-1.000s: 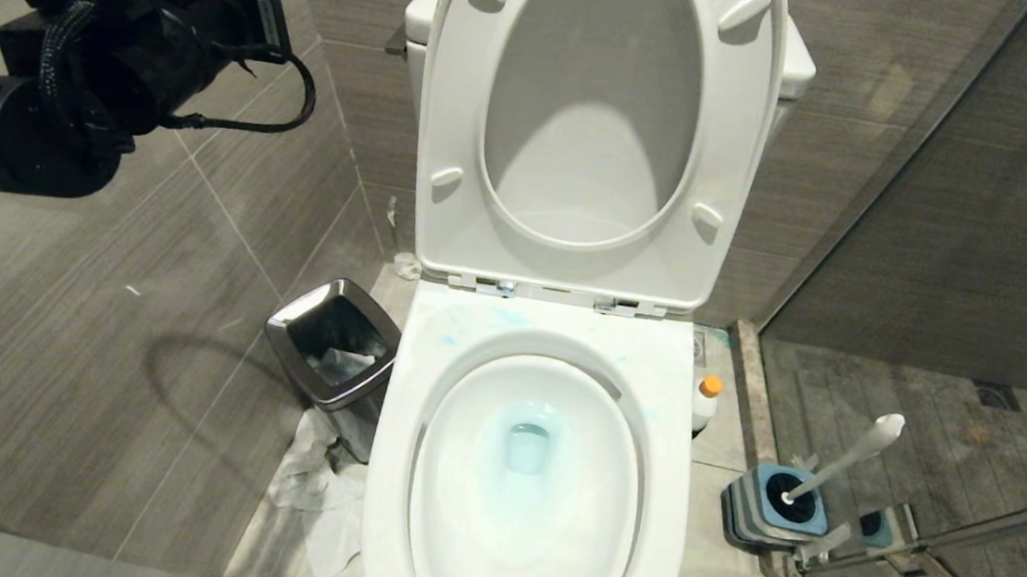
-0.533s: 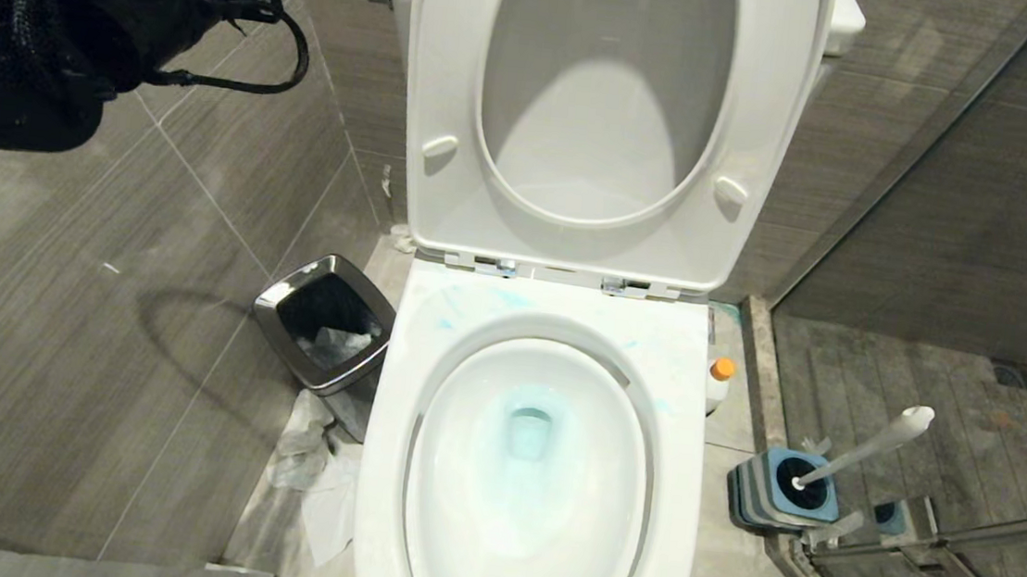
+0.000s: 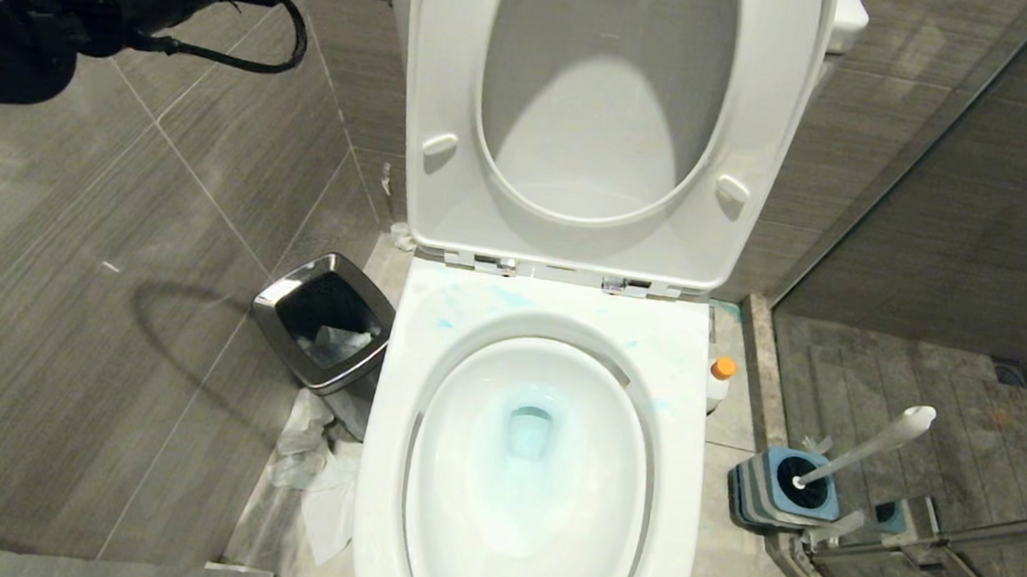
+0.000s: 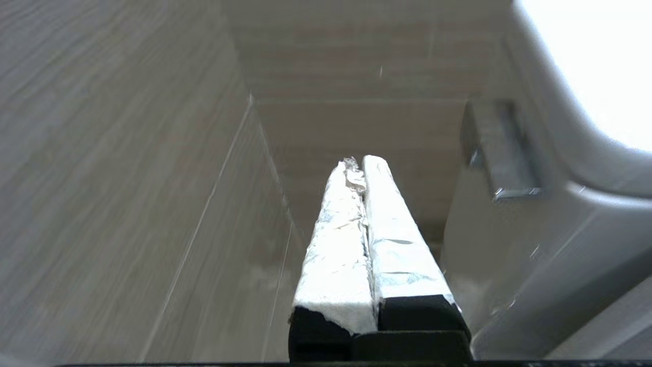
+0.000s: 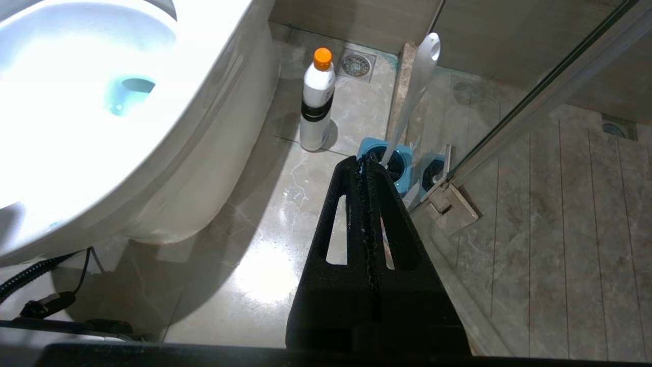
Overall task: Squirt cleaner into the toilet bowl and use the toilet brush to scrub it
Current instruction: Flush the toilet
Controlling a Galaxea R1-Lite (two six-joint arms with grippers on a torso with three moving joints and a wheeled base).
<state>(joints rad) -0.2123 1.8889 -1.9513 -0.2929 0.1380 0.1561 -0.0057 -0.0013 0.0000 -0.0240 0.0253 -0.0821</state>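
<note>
While both of our grippers are empty, we judge the bowl work largely done and the flush the likely step in hand. Our left gripper [image 4: 362, 168] is raised beside the tank [image 4: 535, 255], its foil-wrapped fingers pressed together, near a metal lever [image 4: 501, 153] on the tank's side. Our right gripper [image 5: 368, 165] is held well above the floor, jaws closed, holding nothing. Blue-teal liquid tints the toilet bowl [image 3: 528, 439], and smears mark the rim. The cleaner bottle [image 5: 317, 99] stands capped on the floor just beside the toilet. The toilet brush [image 3: 862, 447] sits in its blue holder [image 3: 784, 489] by the glass. To press well, we should bring the closed tips squarely onto the lever and push steadily, guarding against slipping off its smooth edge.
</note>
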